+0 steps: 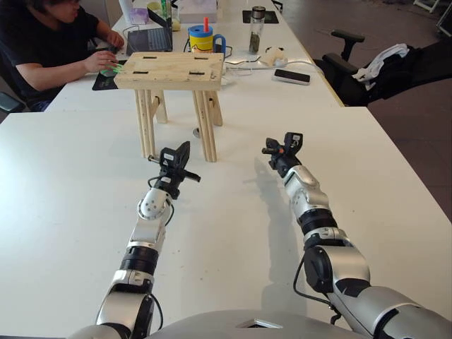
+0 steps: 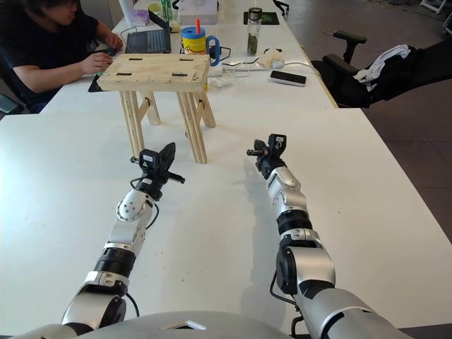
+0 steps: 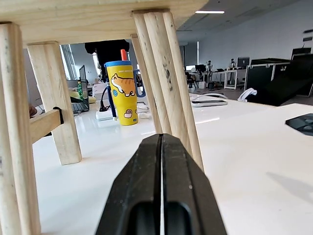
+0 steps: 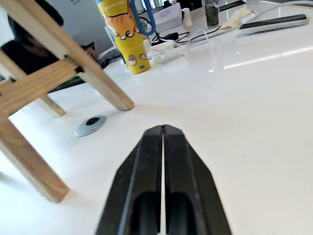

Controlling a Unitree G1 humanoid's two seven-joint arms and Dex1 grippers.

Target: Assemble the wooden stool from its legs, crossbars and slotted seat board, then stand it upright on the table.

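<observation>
A white bench (image 1: 70,212) seen from above, with two robot arms reaching forward over it. Toward the left of the far side stands the wooden stool (image 1: 173,99), fully put together and upright on the bench. Its slotted seat board (image 1: 169,70) lies flat on top, and the splayed legs (image 1: 146,126) all rest on the surface. A crossbar (image 3: 44,125) joins two of the legs on one side.

The left gripper (image 3: 161,142) is low over the bench, just in front of the stool's front legs, pointing between them and not touching. Its jaws are pressed together and hold nothing.

A small round metal disc (image 4: 90,125) lies flat on the bench near the stool's right legs. A yellow mug (image 1: 201,37) stands behind the stool.

Further right, the right gripper (image 4: 163,132) is low over bare bench, apart from the stool and level with the left gripper. Its jaws are likewise closed and empty.

A phone (image 1: 291,76) lies flat beyond it.
</observation>
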